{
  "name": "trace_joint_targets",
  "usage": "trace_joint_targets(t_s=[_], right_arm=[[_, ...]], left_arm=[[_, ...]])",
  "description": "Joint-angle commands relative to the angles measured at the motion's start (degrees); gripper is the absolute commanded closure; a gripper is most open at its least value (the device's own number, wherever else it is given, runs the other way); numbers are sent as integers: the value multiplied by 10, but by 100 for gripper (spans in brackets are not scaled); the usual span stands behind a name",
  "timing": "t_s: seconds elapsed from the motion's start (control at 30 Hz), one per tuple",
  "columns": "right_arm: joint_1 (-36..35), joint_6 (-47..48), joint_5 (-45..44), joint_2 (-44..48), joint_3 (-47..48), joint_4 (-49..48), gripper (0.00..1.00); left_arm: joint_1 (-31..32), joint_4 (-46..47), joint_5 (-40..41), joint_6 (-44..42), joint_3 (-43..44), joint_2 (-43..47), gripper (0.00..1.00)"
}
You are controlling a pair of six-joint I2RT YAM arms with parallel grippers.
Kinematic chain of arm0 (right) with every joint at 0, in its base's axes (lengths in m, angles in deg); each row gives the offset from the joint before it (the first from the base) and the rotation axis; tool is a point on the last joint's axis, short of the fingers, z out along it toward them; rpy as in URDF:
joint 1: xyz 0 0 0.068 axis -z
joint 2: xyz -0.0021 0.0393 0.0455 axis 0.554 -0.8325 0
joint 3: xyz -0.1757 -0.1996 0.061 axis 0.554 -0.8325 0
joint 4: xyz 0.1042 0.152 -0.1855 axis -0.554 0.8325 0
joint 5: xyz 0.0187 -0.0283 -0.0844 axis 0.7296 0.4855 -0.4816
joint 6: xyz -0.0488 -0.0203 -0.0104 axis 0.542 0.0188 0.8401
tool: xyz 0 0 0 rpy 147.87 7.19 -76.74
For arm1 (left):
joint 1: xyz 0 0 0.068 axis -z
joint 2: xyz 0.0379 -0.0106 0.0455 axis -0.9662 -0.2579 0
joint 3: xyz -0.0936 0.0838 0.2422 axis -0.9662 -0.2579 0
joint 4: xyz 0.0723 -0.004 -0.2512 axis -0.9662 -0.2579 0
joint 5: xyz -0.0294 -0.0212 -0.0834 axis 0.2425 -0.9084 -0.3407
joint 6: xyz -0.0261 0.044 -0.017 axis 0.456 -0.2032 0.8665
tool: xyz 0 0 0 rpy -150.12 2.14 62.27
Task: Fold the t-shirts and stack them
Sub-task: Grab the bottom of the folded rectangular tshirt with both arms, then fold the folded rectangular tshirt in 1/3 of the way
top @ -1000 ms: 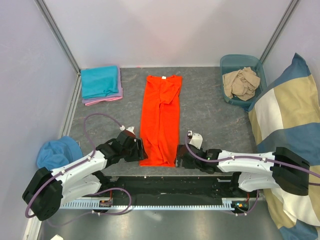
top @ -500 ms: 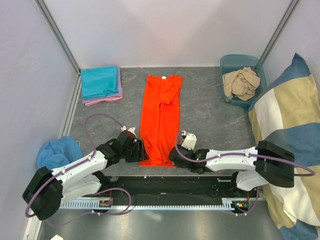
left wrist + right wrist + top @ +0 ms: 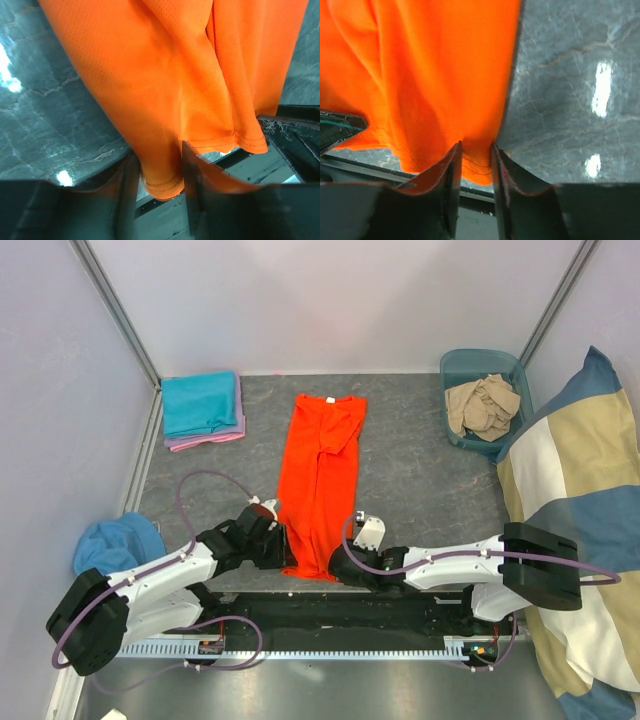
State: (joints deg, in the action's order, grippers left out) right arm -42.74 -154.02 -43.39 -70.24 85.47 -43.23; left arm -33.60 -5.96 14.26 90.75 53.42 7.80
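Top view: the orange t-shirt [image 3: 320,480] lies lengthwise mid-frame on the grey marbled tabletop [image 3: 420,490]. The left gripper [image 3: 283,552] and right gripper [image 3: 335,568] have closed in at lower centre, bunching its near hem, seemingly ready for a fold.
Left wrist: jaws pinch fine-mesh cloth.
Right wrist: jaws clamp the other stitched corner.

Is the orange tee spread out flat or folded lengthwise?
Folded lengthwise: the orange tee lies as a narrow strip, layers overlapping along its middle; not folded crosswise.
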Motion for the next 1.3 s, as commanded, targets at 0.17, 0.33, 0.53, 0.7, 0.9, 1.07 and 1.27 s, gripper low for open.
trace_joint_targets(t_s=[0.17,0.33,0.53,0.7,0.9,1.07,1.27], right_arm=[[-11,-17,10,-5,10,93,100],[-11,-18,-27,27,35,152,100],[-1,26,-61,64,70,174,100],[31,77,-82,66,111,167,100],[98,157,-93,48,168,161,100],[172,237,-90,25,216,139,100],[247,313,-45,-43,256,83,100]], left_arm=[[7,-31,-15,-14,-6,16,86],[7,-65,-35,-13,13,47,92],[7,-76,-53,-13,66,57,94],[7,-50,-54,-26,130,13,94],[6,-3,-31,-51,201,-74,94],[-11,10,1,-79,271,-145,94],[-80,44,-2,-101,331,-212,95]])
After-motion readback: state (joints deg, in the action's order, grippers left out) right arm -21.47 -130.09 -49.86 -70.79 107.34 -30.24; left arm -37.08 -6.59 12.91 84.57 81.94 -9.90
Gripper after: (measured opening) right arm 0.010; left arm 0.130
